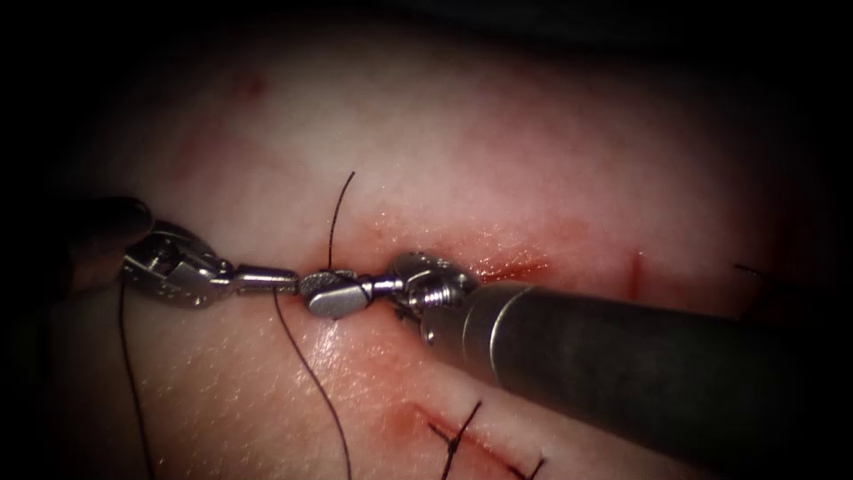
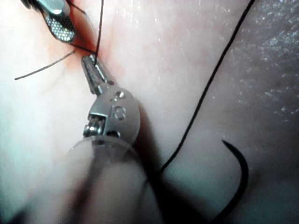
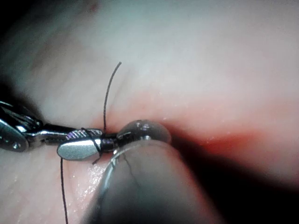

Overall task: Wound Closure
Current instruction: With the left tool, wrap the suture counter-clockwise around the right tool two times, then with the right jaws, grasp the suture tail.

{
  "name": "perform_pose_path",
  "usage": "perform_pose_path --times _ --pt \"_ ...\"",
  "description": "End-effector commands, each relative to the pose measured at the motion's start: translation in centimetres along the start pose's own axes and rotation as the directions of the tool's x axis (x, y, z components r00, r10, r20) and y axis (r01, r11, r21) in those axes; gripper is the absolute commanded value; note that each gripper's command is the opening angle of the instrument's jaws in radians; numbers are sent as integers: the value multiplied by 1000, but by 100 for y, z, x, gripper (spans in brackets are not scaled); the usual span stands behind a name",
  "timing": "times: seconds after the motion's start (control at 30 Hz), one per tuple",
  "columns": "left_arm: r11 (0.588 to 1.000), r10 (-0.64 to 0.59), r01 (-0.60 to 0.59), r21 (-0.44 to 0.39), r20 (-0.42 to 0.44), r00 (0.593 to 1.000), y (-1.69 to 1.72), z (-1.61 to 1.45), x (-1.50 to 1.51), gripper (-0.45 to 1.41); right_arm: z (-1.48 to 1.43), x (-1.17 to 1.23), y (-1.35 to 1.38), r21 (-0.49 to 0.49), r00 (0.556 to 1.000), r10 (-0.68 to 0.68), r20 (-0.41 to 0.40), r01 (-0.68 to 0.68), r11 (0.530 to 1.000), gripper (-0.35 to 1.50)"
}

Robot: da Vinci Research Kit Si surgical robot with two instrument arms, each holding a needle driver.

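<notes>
Pork-belly tissue [image 1: 533, 160] mid-cut: left tool [image 1: 267, 280] clamps thread [image 1: 311, 373], right tool's [image 1: 342, 295] open jaws wrapped by it, needle [image 2: 240, 179] lying loose.

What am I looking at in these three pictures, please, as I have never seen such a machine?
This is a surgical practice robot closing a cut in pork belly, the tissue. The endoscope looks down on the wound; the other two pictures come from small cameras riding on each arm. The left tool has its jaws shut on the thread. The right tool meets it tip to tip, thread wrapped around its jaws; whether it grips anything is unclear. The curved needle lies free on the tissue, held by neither tool. Finished stitches sit nearer the camera.
</notes>
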Motion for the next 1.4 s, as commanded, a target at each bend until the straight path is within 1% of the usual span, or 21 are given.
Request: perform_pose_path --times 0.03,0.07,0.13,0.17,0.23,0.3,0.37,0.47,0.53,0.57,0.6,0.63,0.73,0.77,0.9,0.93,0.97,1.17,1.4 --pt "1000 4 -4 2 1 1000 0 8 -6 -45 11 3 4 0 1000 11 -25 -11 1000 58" --pt "1000 6 -6 3 4 1000 2 10 -5 -45 11 4 3 -2 999 16 -38 -16 1000 58" --pt "1000 6 -6 5 20 1000 5 13 -1 -45 14 6 2 -16 994 27 -110 -29 999 56" --pt "1000 5 -5 6 23 1000 5 13 1 -45 15 6 3 -20 991 27 -132 -30 999 56" --pt "1000 2 -2 7 28 1000 4 14 6 -45 17 6 6 -30 984 21 -178 -27 999 66" --pt "1000 -2 2 8 44 999 3 14 13 -45 18 8 8 -44 975 -5 -222 -5 999 68" --pt "1000 -6 6 8 50 999 2 14 20 -45 18 12 10 -61 962 -23 -273 6 998 76" --pt "1000 -15 14 8 65 998 -1 11 32 -45 15 16 12 -101 937 -94 -337 64 993 79" --pt "1000 -24 23 8 80 996 -7 9 41 -45 14 15 13 -129 921 -152 -358 113 985 90" --pt "999 -34 33 16 87 996 -13 7 49 -45 14 12 13 -151 909 -222 -353 178 972 93" --pt "999 -40 39 21 90 995 -18 7 53 -45 15 10 13 -158 904 -249 -348 205 966 96" --pt "999 -45 43 24 93 995 -21 7 57 -45 15 7 13 -186 898 -275 -344 222 957 96" --pt "998 -59 56 31 105 993 -31 8 68 -45 12 -2 12 -259 883 -320 -343 239 936 98" --pt "998 -54 51 30 112 992 -35 10 74 -45 9 -6 12 -300 874 -346 -340 248 921 98" --pt "998 -56 52 31 124 991 -40 14 84 -45 0 -11 12 -362 861 -384 -334 259 896 95" --pt "998 -56 52 32 124 991 -40 15 84 -45 -3 -12 12 -377 858 -390 -334 258 889 93" --pt "998 -56 53 32 125 991 -41 16 83 -45 -10 -13 11 -412 850 -411 -328 263 872 89" --pt "998 -54 50 37 132 990 -40 28 69 -45 -28 -20 18 -476 848 -412 -332 226 850 88" --pt "998 -56 52 32 147 988 -41 44 59 -45 -45 -16 26 -538 844 -392 -366 151 829 88"
